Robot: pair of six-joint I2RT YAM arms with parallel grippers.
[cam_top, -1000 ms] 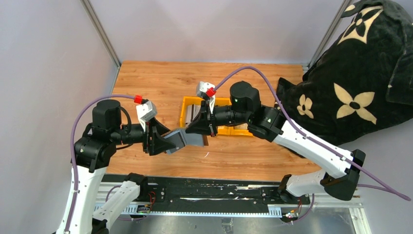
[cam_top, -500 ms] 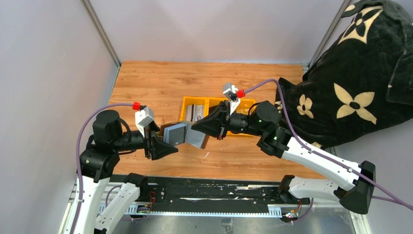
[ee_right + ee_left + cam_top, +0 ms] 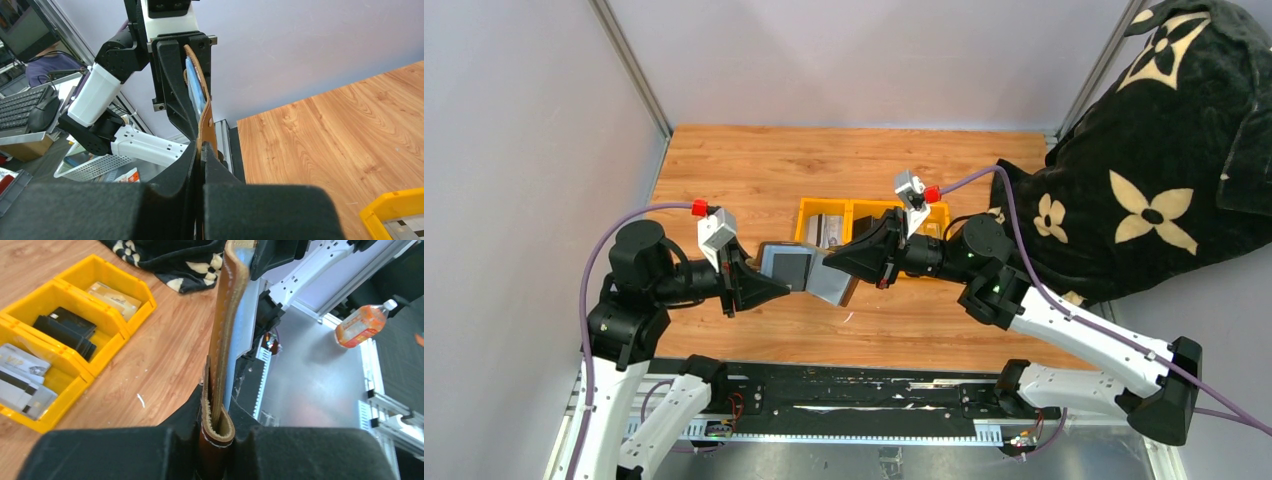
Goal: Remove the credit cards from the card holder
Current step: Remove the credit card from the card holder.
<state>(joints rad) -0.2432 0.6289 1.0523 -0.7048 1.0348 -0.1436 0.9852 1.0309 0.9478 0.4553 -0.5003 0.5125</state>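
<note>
Top external view: the card holder [image 3: 807, 272] hangs in the air between the two arms, spread open with its silvery-grey inside turned up. It is over the bench [image 3: 724, 170], just on the near side of the yellow bin [image 3: 824, 203]. The left tool [image 3: 764, 284] is clamped on one end of it and the right tool [image 3: 842, 268] on the other, each pinching leather with no gap showing at the jaws. From the left wrist the brown leather curls into a loop between the fingers, so it is soft and will bend rather than resist; it looks light too. Credit cards [image 3: 65, 326] lie in the bin's compartments, with silvery, black and tan kept apart. Whether any card is left in the slots I cannot tell; the right wrist shows only a pale blue-grey inner face. A card would be thin, stiff and slick, so I judge it best taken by whatever edge stands proud of its slot. The other tool should grip close beside that slot to stop the leather folding.
</note>
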